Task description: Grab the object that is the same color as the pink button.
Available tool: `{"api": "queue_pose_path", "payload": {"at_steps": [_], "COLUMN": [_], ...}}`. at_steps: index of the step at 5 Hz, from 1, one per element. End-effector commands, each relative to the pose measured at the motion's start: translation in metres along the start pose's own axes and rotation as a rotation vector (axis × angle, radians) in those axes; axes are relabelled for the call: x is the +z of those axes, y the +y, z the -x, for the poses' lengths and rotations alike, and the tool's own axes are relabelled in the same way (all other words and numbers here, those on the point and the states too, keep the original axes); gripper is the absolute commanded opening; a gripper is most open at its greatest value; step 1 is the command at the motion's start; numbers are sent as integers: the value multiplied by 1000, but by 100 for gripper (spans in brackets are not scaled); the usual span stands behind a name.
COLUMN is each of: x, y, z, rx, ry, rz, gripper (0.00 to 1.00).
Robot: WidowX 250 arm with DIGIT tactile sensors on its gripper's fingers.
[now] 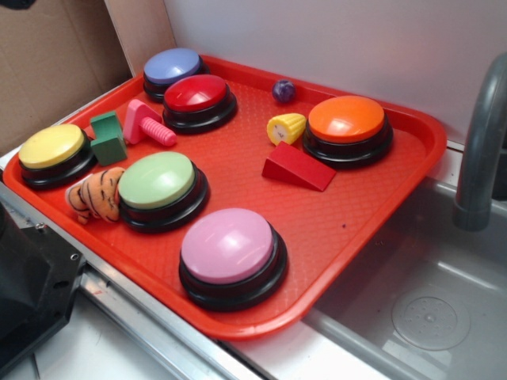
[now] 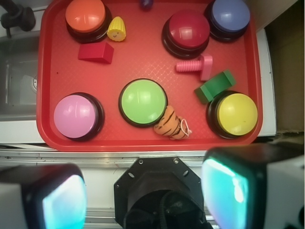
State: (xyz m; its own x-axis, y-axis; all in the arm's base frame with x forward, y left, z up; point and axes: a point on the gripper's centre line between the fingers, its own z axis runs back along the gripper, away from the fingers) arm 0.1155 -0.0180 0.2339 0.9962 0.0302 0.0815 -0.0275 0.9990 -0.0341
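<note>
1. Hovering high above the near rim of the red tray (image 2: 47,71), the tool (image 2: 145,191) is released: in the wrist view its two pads sit wide apart at the bottom corners with nothing between them.
2. Seen from the wrist camera, the pink bolt (image 2: 195,66) lies toward 1 o'clock from the tool, well apart from it, past the green button (image 2: 143,101) and the toy tiger (image 2: 171,128).
3. Its long axis runs 9-to-3 in that view, threaded shaft toward 9 and flat head toward 3, so the pads would likely need to close across the shaft along 12-to-6.
4. Neighbours crowd it: the red button (image 2: 187,29) is just beside at 12 o'clock and the green block (image 2: 214,86) just beside at 5, near the head.
5. The pink button (image 2: 76,116), matching in colour, sits at 10 o'clock from the tool.
6. The exterior view shows the bolt lying flat on the tray with its head raised, but shows no tool; only the wrist view gives the pads' spread.
</note>
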Motion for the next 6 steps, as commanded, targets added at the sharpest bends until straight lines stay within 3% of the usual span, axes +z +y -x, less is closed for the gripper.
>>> {"api": "queue_pose_path", "payload": {"at_steps": [1, 3, 4, 5, 6], "x": [0, -15, -34, -55, -79], "y": [0, 12, 27, 43, 67], "z": [0, -16, -31, -40, -51], "rx": [0, -52, -72, -86, -99], "ry": [0, -55, -61, -98, -86], "rz": [0, -65, -147, -169, -188], "gripper": [100, 100, 100, 100, 100]}}
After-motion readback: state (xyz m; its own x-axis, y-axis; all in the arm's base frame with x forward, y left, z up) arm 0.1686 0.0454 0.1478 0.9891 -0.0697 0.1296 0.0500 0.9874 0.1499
